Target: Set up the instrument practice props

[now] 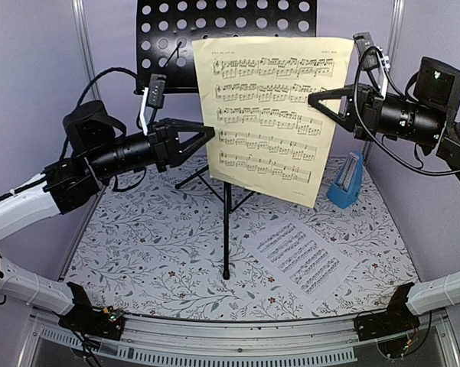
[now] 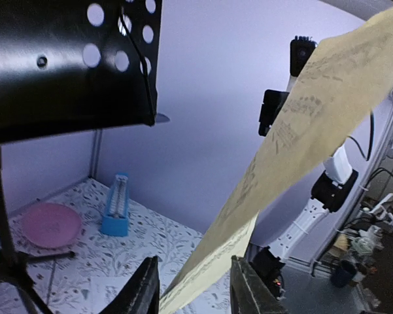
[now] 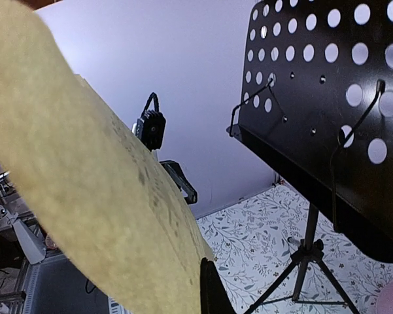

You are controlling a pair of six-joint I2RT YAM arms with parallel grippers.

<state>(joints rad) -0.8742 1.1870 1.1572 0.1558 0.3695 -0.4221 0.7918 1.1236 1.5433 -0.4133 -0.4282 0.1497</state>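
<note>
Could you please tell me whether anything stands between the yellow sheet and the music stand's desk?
Nothing visible does: the space between the yellow sheet and the music stand looks open in both wrist views.

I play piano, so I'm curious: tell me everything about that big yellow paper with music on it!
The pale-yellow paper sheet of printed music carries rows of black notes. It hangs upright, slightly tilted, in the air before the black perforated-metal music stand. The right gripper pinches its right side; the left gripper straddles its left edge with open jaws.
</note>
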